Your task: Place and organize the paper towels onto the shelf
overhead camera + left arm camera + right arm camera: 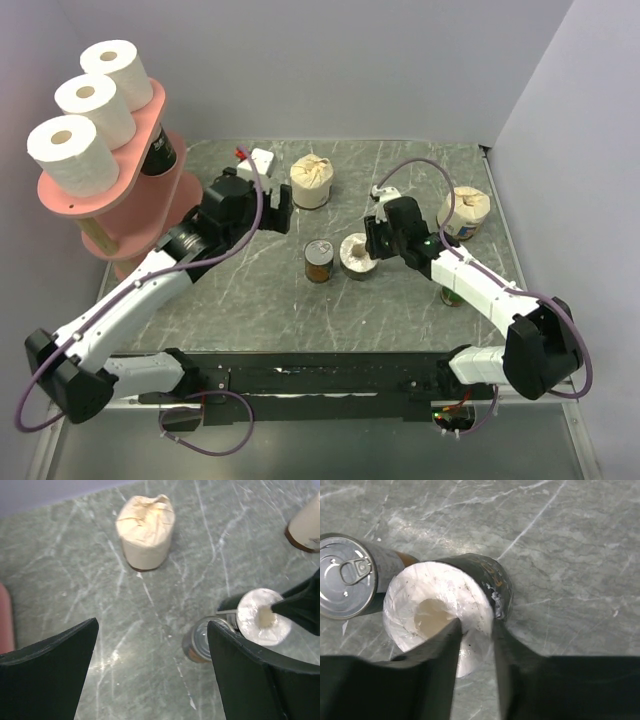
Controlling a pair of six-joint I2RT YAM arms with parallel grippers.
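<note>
Two claws: left claw (152, 630) agape over veined stone (65, 560), right claw (475, 630) tight on black-wrapped roll (487, 577)

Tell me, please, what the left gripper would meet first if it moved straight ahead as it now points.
Most likely the cream-wrapped roll ahead of the open left gripper; tilted downward, it might touch bare table first.

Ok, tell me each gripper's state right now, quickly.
Left gripper: open, holding nothing.
Right gripper: shut on the wall of the black-wrapped roll, one finger inside its core.
</note>
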